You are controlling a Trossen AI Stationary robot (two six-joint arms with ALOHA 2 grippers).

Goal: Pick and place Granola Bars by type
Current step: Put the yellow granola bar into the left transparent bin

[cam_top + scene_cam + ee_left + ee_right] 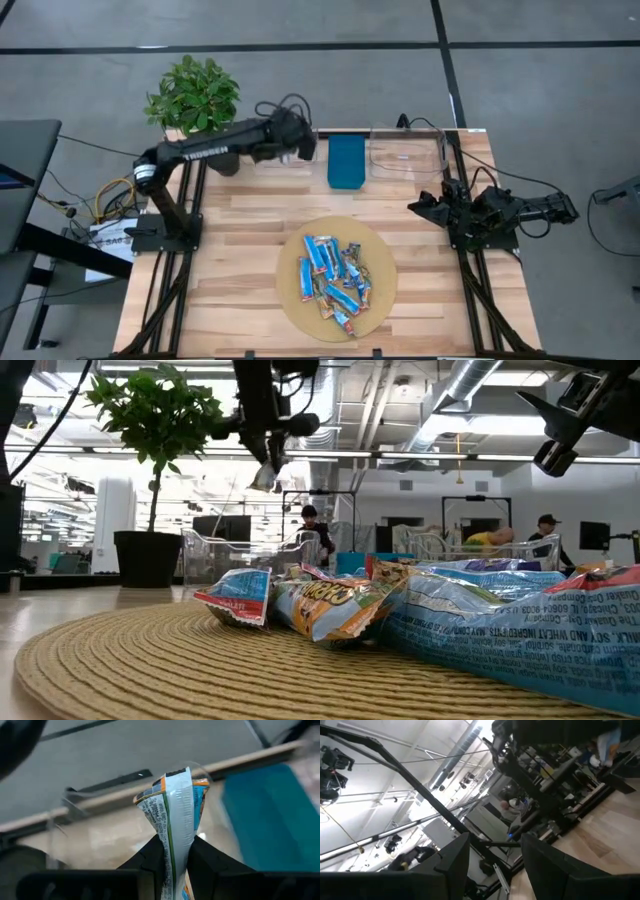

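Observation:
Several granola bars (334, 279) in blue, white and orange wrappers lie heaped on a round woven mat (380, 312); in the low view the heap (330, 605) fills the foreground. My left gripper (305, 148) is raised at the far edge, over a clear bin (65, 806) left of the teal bin (346, 162), and is shut on one white, blue and orange granola bar (175, 800). My right gripper (425, 207) waits open at the table's right side, clear of the bars; its fingers (450, 860) tilt up toward the room. My left gripper (176, 842) pinches the granola bar between its two fingers, on the wrapper's crumpled part (172, 832) a little way in from one end. The rest of the bar sticks out beyond the fingertips. It is lifted clear, above the clear bin.
A second clear bin (405, 155) stands right of the teal bin at the far edge. A potted plant (192, 95) sits at the far left corner. Bare wood lies left and right of the mat. People show in the room behind the table (310, 525).

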